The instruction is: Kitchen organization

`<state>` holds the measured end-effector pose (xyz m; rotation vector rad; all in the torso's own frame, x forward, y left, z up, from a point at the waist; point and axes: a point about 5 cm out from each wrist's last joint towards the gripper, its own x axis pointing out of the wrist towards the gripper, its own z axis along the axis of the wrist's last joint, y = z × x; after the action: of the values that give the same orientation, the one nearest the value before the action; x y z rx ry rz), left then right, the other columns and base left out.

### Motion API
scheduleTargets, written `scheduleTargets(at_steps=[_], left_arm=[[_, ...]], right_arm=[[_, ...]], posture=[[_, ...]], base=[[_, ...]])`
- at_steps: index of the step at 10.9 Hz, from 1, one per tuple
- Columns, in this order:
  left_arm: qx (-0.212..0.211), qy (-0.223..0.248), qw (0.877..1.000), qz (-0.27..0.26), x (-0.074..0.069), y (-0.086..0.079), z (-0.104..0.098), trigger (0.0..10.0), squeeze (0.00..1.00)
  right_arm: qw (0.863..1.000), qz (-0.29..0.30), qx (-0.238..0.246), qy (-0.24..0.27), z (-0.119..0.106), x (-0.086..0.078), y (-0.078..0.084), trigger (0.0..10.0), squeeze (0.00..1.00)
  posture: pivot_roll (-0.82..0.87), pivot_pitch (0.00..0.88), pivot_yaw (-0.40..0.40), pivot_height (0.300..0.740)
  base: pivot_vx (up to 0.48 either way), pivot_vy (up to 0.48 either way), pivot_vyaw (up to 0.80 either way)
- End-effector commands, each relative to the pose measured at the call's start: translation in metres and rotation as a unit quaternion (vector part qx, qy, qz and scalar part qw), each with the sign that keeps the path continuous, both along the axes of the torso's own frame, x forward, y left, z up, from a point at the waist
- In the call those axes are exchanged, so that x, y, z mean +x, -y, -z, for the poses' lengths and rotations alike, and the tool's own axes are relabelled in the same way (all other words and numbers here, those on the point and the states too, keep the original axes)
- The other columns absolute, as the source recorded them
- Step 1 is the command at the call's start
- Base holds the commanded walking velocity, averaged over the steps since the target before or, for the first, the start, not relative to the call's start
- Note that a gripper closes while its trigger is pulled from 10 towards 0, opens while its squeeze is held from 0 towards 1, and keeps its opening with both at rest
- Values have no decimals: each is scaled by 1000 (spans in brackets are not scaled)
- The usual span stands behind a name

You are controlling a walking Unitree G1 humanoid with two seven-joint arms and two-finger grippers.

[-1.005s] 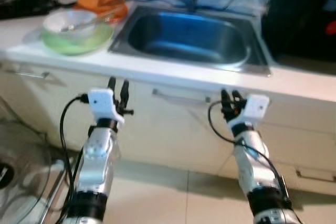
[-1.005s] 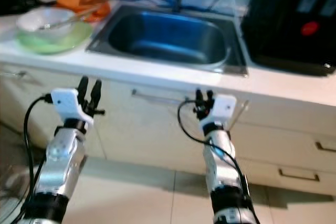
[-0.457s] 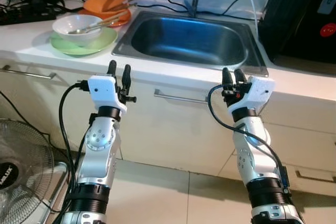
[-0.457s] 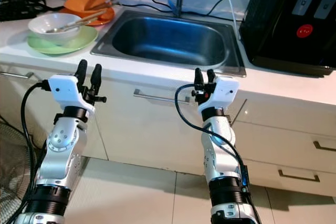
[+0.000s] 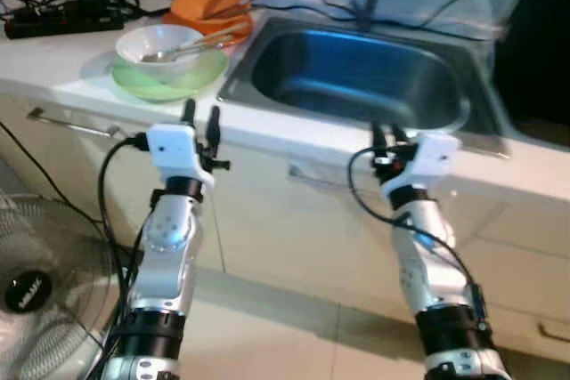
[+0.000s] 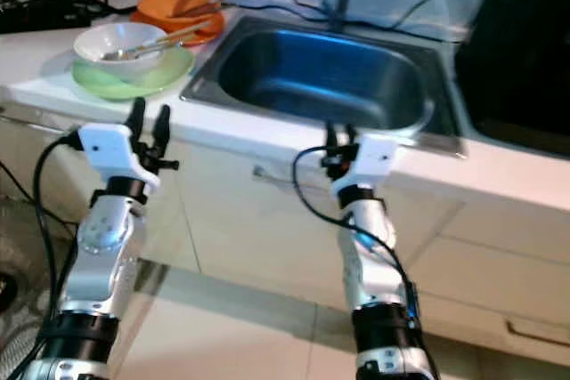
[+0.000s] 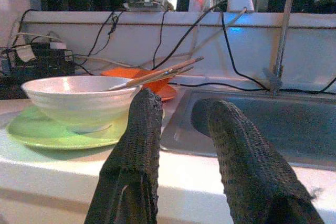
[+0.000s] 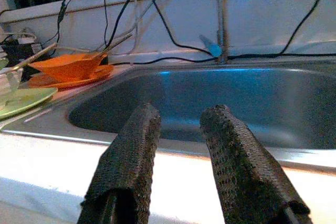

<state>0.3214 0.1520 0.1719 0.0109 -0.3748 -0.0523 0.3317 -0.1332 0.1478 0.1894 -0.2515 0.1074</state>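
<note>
A white bowl (image 5: 160, 42) with chopsticks sits on a green plate (image 5: 174, 82) on the white counter, left of the steel sink (image 5: 356, 68). Behind them an orange bowl (image 5: 214, 8) rests on an orange plate. My left gripper (image 5: 200, 113) is raised in front of the counter edge, just below the green plate, open and holding nothing. My right gripper (image 5: 386, 133) is raised before the sink's front rim, open and holding nothing too. In the left wrist view the left gripper (image 7: 181, 108) points at the sink's left edge. In the right wrist view the right gripper (image 8: 181, 116) points into the sink (image 8: 236, 103).
A floor fan (image 5: 27, 309) stands at the lower left. A power strip (image 5: 53, 20) and cables lie at the counter's back left. A black appliance (image 6: 525, 42) stands right of the sink. A faucet (image 7: 281, 30) rises behind the basin. Cabinet handles (image 6: 276, 175) run below the counter.
The whole picture has shifted to the right and blurred, so the camera moved. Both grippers keep the same raised, open pose before the counter.
</note>
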Motion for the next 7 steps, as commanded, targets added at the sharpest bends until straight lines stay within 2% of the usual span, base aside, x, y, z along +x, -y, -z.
scheduleTargets(at_steps=[1, 7], left_arm=[[0, 6, 1000, 6, 1, 6, -5, 10000, 0], [-1, 7, 1000, 6, 0, 6, -7, 10000, 0]], right_arm=[[1000, 8, 1, 10, -6, 0, 6, 10000, 0], [1000, 2, 6, 2, -5, -1, 3, 10000, 0]], posture=[[190, 24, -54, 740], [193, 39, -55, 740]], base=[[364, 266, 0], [392, 272, 0]])
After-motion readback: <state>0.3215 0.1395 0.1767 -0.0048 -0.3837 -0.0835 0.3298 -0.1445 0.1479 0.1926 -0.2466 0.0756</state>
